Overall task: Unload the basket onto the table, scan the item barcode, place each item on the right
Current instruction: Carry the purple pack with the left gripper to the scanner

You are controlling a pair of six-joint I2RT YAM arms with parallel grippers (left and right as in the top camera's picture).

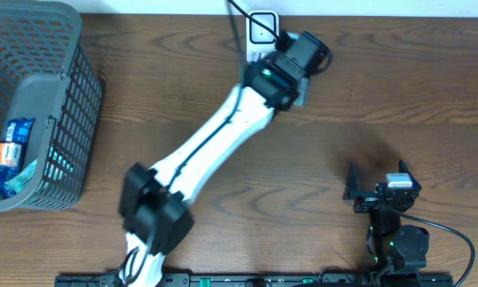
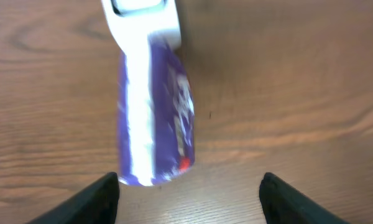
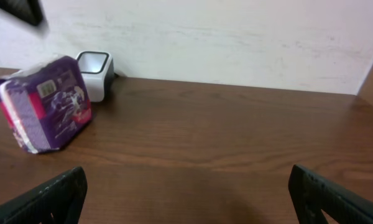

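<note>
The item is a purple and white packet (image 2: 155,118) lying on the wooden table just in front of the white barcode scanner (image 2: 142,18). In the right wrist view the packet (image 3: 46,102) leans beside the scanner (image 3: 96,71) at the far left. My left gripper (image 2: 189,193) hovers over the packet's near end, open, with nothing between its fingers (image 2: 102,196). From overhead the left gripper (image 1: 301,57) covers most of the packet next to the scanner (image 1: 262,28). My right gripper (image 3: 193,193) stands open and empty, low at the front right (image 1: 378,187).
A grey mesh basket (image 1: 64,119) with several small packets (image 1: 8,151) stands at the left edge. The left arm (image 1: 207,143) stretches diagonally across the table's middle. A black cable (image 1: 243,16) runs along the left arm. A wall rises behind the table.
</note>
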